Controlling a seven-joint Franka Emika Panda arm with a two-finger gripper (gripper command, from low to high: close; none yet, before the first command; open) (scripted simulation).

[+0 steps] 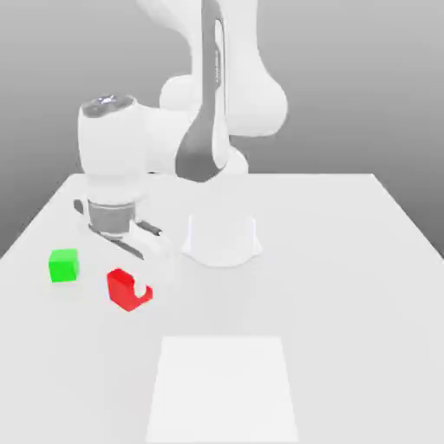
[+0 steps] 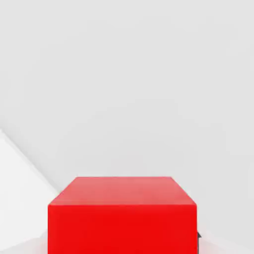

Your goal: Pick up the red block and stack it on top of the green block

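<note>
Gripper (image 1: 139,286) at red block (image 1: 124,290), green block (image 1: 64,265) in exterior view alone

The red block (image 1: 126,290), a plain matte cube, sits between my fingers (image 1: 140,287), angled to the desk's edges. The plain bright green block (image 1: 63,265) lies apart on the desk (image 1: 347,303), toward ten o'clock from the red one in the exterior view.

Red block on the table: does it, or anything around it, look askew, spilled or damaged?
Nothing looks spilled or damaged. The red block sits turned at an angle, unlike the squarer green block.
</note>
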